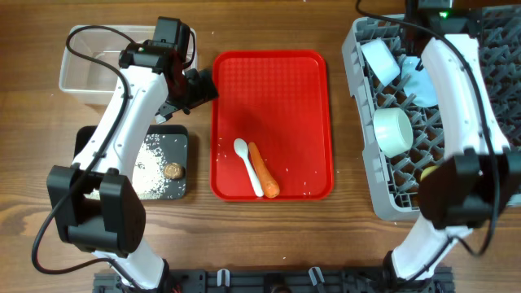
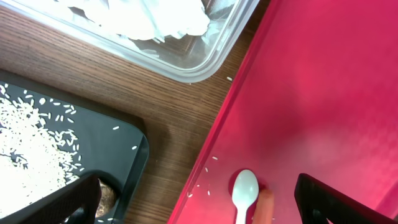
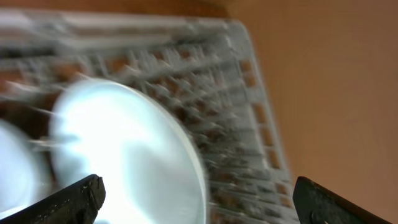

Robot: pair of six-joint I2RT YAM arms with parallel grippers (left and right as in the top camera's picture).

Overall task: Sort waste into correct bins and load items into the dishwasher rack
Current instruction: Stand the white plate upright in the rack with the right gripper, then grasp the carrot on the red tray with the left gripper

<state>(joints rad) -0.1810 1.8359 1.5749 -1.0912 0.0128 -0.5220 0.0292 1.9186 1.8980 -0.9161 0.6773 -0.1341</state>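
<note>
My left gripper (image 1: 198, 86) is open and empty, hovering between the clear tub (image 1: 81, 73) and the red tray's left edge; in the left wrist view (image 2: 211, 208) its fingers straddle that edge. A white spoon (image 1: 245, 165) (image 2: 244, 191) and an orange carrot (image 1: 264, 172) (image 2: 265, 205) lie side by side on the red tray (image 1: 277, 89). The black tray (image 1: 181, 138) holds rice grains (image 2: 31, 146) and a brown lump (image 1: 172, 170) (image 2: 107, 196). White crumpled paper (image 2: 155, 18) lies in the tub. My right gripper (image 3: 199, 202) is open over the grey rack (image 1: 366, 155), above a light blue plate (image 3: 124, 149); that view is blurred.
The rack also holds a light blue bowl (image 1: 381, 61), a pale cup (image 1: 392, 130) and a yellow cup (image 1: 427, 172). A few rice grains are scattered on the red tray (image 2: 323, 93). Bare wood table (image 2: 180, 112) lies between the trays.
</note>
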